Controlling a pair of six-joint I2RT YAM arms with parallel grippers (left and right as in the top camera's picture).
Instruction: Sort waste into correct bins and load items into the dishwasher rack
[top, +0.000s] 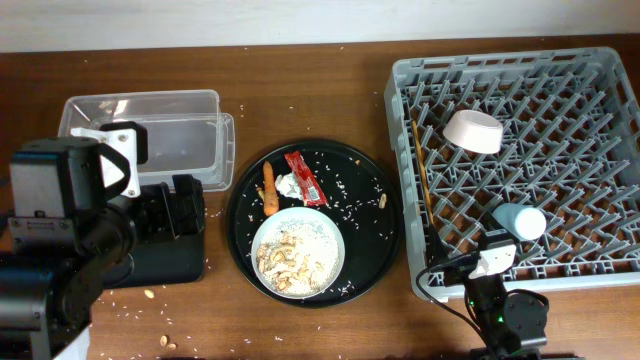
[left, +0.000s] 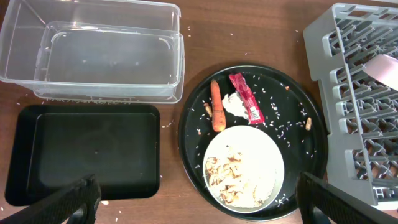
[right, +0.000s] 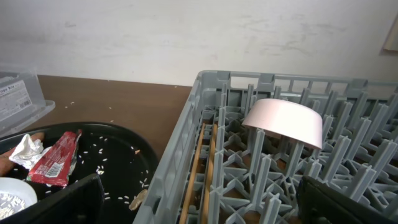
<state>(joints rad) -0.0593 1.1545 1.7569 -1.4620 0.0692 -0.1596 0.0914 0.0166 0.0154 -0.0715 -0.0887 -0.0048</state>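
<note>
A pale grey plate (top: 298, 252) of white rice and tan peanuts (left: 239, 177) sits on the round black tray (top: 375, 240). Behind it on that tray lie the orange carrot piece (left: 217, 104), the crumpled white tissue (left: 234, 104) and the red foil wrapper (left: 246, 98). The grey dishwasher rack (top: 600, 70) at the right holds an upturned white bowl (top: 474, 131), a light-blue cup (top: 520, 221) and wooden chopsticks (right: 198, 167). My left gripper (left: 199, 208) is open and empty above the black bin tray (left: 87, 152). My right gripper (right: 205, 205) is open and empty at the rack's near left corner.
The clear plastic tub (top: 150, 135) stands at the back left, behind the shallow black bin tray (top: 180, 262). Loose rice and peanuts are scattered on the round tray and on the wooden table (top: 300, 330). A peanut (left: 308, 124) lies near the round tray's right rim.
</note>
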